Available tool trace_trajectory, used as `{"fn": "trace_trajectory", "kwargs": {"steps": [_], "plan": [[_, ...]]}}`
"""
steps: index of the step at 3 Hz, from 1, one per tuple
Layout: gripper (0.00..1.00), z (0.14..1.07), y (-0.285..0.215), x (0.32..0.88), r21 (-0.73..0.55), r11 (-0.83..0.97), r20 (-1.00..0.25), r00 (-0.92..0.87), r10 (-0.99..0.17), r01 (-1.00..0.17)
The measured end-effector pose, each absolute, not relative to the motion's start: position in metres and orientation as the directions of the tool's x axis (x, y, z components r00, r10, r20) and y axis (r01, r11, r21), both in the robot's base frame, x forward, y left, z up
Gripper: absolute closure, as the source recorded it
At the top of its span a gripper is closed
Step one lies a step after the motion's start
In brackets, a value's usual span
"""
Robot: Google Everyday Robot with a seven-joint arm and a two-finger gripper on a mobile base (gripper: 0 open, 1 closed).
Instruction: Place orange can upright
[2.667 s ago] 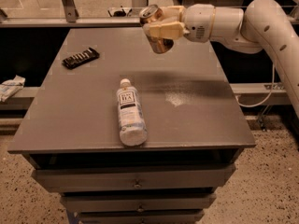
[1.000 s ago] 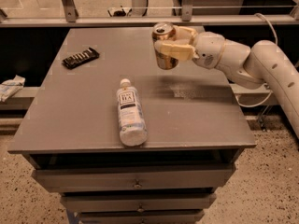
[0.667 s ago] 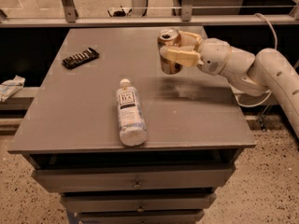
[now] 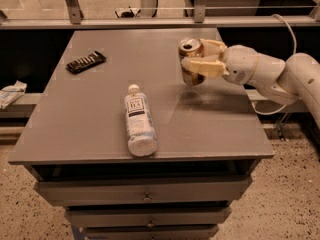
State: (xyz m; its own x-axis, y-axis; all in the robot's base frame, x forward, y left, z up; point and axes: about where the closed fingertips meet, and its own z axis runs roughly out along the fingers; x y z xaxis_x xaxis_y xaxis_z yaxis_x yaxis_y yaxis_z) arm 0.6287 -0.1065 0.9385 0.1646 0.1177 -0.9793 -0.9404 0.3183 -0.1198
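There's the gripper, right of the bottle, jaws clamped round the can (silver top up), upright, low over the table; contact unclear.

Warm, dim light falls from above. My jaws, clamped round the orange can at the far right of the counter, cast a soft shadow just beneath, edged by a pale sheen.

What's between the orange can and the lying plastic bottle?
Only bare grey tabletop, in the camera view. The gripper, at right, holds the shiny orange metal can; the clear plastic bottle lies centre-front.
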Motion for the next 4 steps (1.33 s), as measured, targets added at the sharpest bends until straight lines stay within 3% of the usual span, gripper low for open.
{"fn": "trace_trajectory", "kwargs": {"steps": [1, 2, 4], "plan": [[1.00, 0.929, -0.117, 0.623, -0.101, 0.328, -0.980, 0.151, 0.133, -0.939], [0.85, 0.921, -0.124, 0.620, -0.088, 0.330, -0.983, 0.137, 0.126, -0.940], [0.25, 0.909, -0.133, 0.612, -0.063, 0.339, -0.989, 0.104, 0.104, -0.939]]}}
